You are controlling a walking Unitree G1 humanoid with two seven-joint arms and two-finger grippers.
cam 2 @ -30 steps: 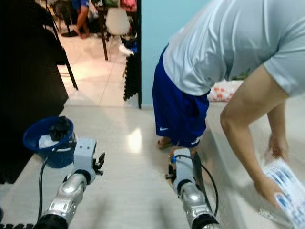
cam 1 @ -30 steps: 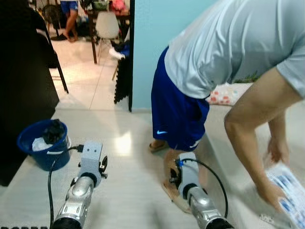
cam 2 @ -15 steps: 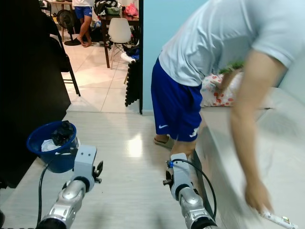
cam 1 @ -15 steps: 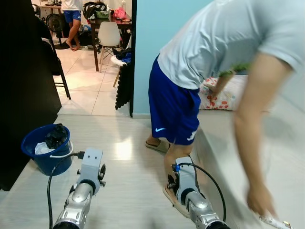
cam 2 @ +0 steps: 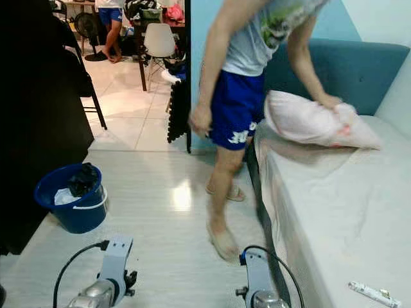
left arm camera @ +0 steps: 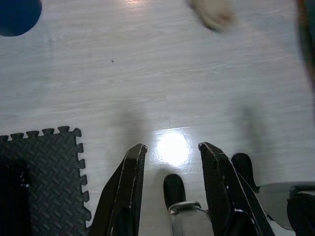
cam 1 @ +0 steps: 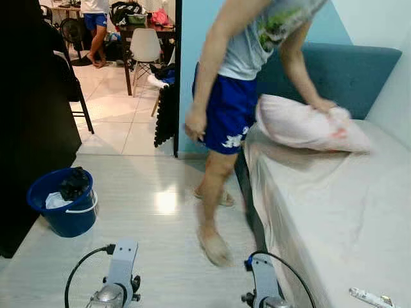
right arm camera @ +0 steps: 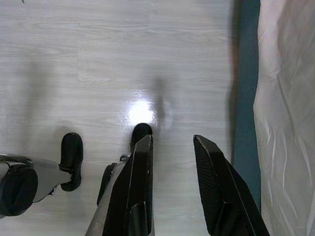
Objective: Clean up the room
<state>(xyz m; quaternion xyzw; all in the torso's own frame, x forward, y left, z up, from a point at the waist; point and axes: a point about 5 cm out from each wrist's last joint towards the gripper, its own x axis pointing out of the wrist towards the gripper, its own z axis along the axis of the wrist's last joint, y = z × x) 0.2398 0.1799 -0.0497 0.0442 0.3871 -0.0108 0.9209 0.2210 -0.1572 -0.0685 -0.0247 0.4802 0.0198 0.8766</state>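
Left eye view showed me a bed (cam 1: 321,212) under a pale sheet, and near its lower corner a small white tube-like item (cam 1: 369,297), the nearest loose thing I might have to tidy. I judged it light and stiff, probably slick, best pinched across its middle; its far end was cut off by the frame edge and it was too small to name with certainty. A person (cam 1: 237,96) stood between the bed and the open floor, one hand on a pink pillow (cam 1: 302,125) lying at the head of the bed; that pillow looked soft and bulky, awkward for two thin fingers. A blue bucket (cam 1: 61,202) holding dark and white rags sat on the floor well apart from the bed, to my left.

My left gripper (left arm camera: 170,194) hung over bare floor beside a black foam mat (left arm camera: 42,174), fingers parted and holding nothing. My right gripper (right arm camera: 172,184) hung over the floor next to the bed's side, also spread and empty. The person's motion blurred their feet and arm.
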